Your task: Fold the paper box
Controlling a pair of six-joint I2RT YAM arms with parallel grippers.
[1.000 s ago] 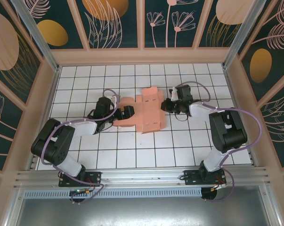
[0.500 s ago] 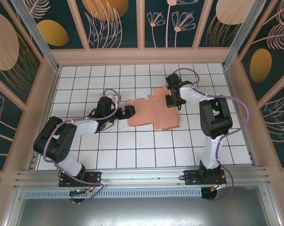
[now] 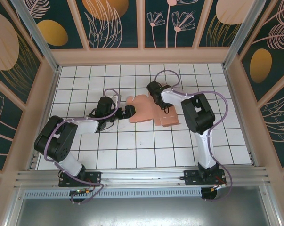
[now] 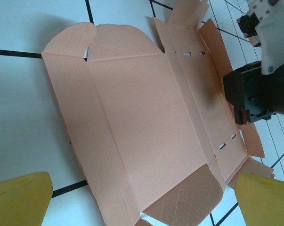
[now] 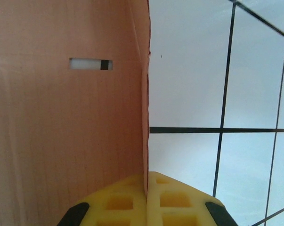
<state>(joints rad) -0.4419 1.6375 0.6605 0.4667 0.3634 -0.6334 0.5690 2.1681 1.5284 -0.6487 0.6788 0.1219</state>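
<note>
Swinging in from the right, the right hand point(image 3: 159, 100) has turned sharply over the paper box point(image 3: 149, 112) since a second ago, and the sheet has turned a little with it; the left arm has barely budged. That pink card lies opened out flat on the tiled desk point(image 3: 132, 150), near the middle; its long axis runs left to right, straight across the gap between the two arms. At its far right part the right hand is clenched, yellow pads point(image 5: 118, 200) pinching a thin edge of the card, slot cut-outs just ahead of them. At the opposite, left end sits the left hand point(image 3: 128, 112), fully released; its fingers point(image 4: 19, 200) spread either side of the near flaps, and the whole sheet stretches away in front of it. So the card lies lengthwise from the left hand towards the right one; my read is that the pinched right-side flap gets lifted over first, with the left hand nearest to pin or tuck the left end.
</note>
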